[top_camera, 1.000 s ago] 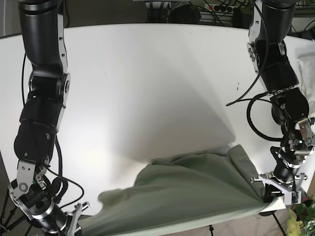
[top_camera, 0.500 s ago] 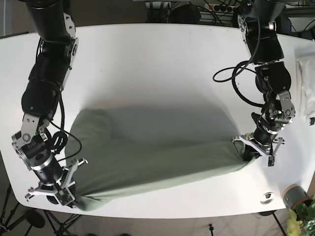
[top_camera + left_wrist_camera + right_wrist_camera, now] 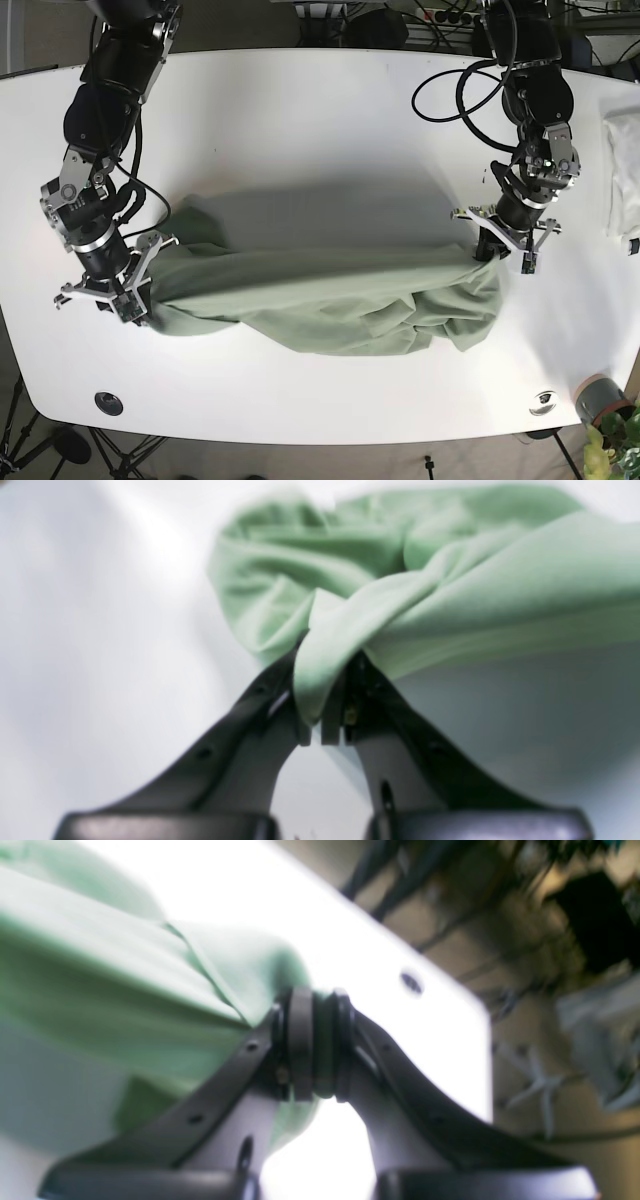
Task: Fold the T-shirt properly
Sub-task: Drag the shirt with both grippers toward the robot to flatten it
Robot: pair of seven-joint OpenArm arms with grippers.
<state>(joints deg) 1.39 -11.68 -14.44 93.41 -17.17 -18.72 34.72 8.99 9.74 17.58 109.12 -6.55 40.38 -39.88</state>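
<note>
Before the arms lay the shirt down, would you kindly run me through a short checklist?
1. Left gripper shut on T-shirt: ok.
2. Right gripper shut on the fabric: ok.
3. Shirt stretched taut between both grippers: not ok, it sags and bunches near the left gripper.
4. Fabric lying flat on the table: not ok, creased.
5. Which shirt parts are gripped: cannot tell.

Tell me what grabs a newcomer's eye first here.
A green shirt hangs stretched between two black arms over the white table. The left tool pinches its end on the base view's right; the right tool pinches the other end. Its lower middle sags in folds.
</note>
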